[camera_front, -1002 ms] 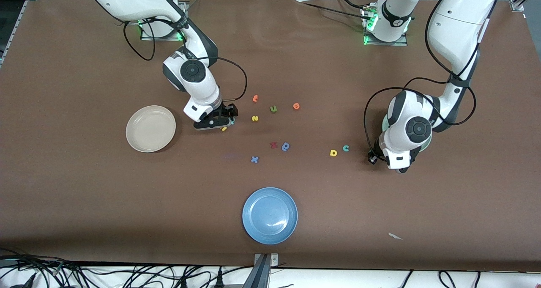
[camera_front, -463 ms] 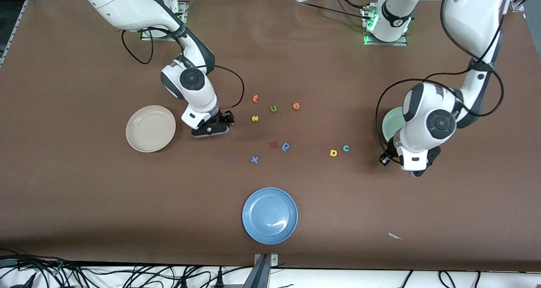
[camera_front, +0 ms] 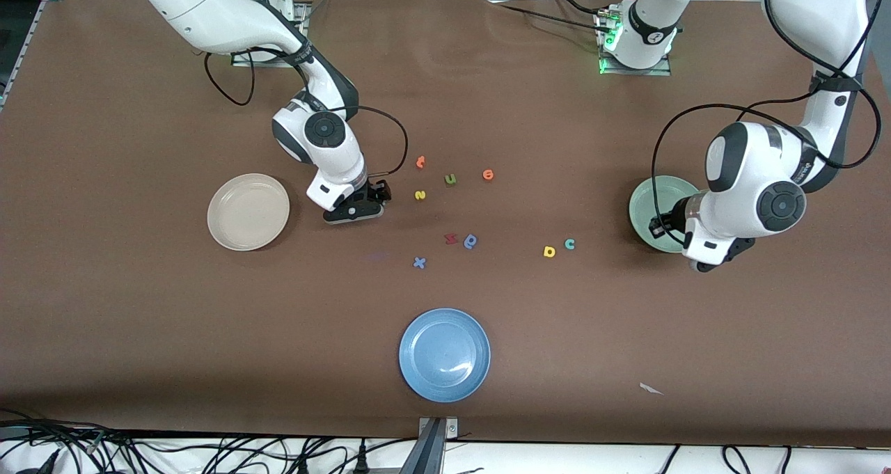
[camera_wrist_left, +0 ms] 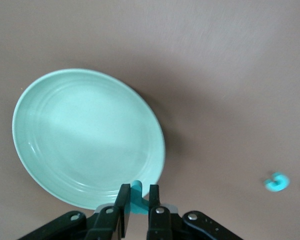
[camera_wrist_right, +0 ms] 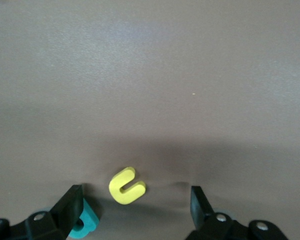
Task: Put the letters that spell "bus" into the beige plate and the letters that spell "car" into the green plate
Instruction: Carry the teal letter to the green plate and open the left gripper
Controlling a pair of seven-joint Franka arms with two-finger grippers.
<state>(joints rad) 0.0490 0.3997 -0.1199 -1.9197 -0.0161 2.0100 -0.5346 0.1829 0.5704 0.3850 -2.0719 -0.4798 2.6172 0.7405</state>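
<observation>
— So which relation decides the right arm's coming move?

— Between the spread fingers of the right gripper [camera_wrist_right: 132, 200], low over the table, lies the small yellow foam "u" [camera_wrist_right: 126, 186]. It sits in the gap, nearer the one finger that also has the small teal foam "b" [camera_wrist_right: 85, 222] just beside it, apparently touching its inner face. The "u" lies flat, its open end pointing up and away toward the other finger.

— And the risk?

— I judge that closing could catch both letters, or shove the "b" aside. Both belong in the round cream-beige plate [camera_front: 248, 211], which sits on the table beside this gripper, toward the right arm's end.

— The left arm?

— The left gripper [camera_wrist_left: 136, 200] is clamped on a small teal foam piece [camera_wrist_left: 135, 192], presumably the "r", over the rim of the round pale sage-green plate [camera_wrist_left: 65, 130]. The plate's middle lies ahead and to the left of the fingertips, so a short advance would put the letter over it.

— What else is around?

— The teal foam "c" [camera_front: 569, 244] and yellow foam "a" [camera_front: 549, 252] lie side by side on the table between the green plate and the middle cluster. The yellow foam "s" [camera_front: 420, 195] lies near the right gripper, with the orange letters [camera_front: 420, 161], the olive "u" [camera_front: 450, 179] and the large blue plate [camera_front: 445, 354] well apart from both grippers. Nothing blocks either plate.
</observation>
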